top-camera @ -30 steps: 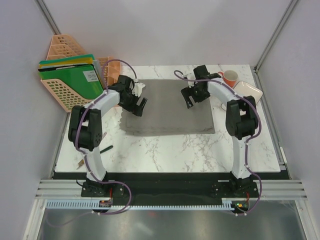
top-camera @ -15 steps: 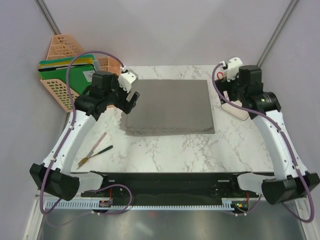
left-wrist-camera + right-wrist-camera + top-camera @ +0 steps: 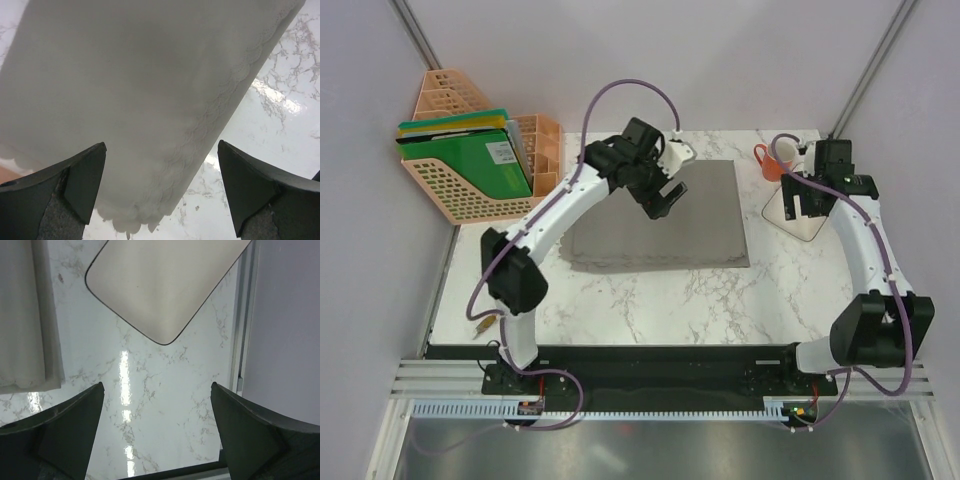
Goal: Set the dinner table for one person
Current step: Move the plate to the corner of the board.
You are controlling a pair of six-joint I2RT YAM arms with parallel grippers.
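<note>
- Plainly the table (image 3: 650, 300) fills the workspace ahead of the arm bases, with the mat (image 3: 700, 235) flat at its middle; placing the plate looks like the step in hand.
- Left gripper (image 3: 662, 198) hovers over the mat, jaws wide, empty.
- Right gripper (image 3: 802, 203) hangs above the plate (image 3: 165, 285) by the right edge, jaws wide, empty.
- Next, probably: descend, catch the plate's rim, carry it to the mat.
- Mug (image 3: 773, 163) stands just beyond.

Top external: fixed high behind the near edge, looking down and forward over the whole dinner table (image 3: 650, 290). Left wrist: close above the scalloped placemat (image 3: 125, 90), facing down. Right wrist: close above the white plate (image 3: 165, 285) — far right. Shared — the placemat's edge shows in all three views.
</note>
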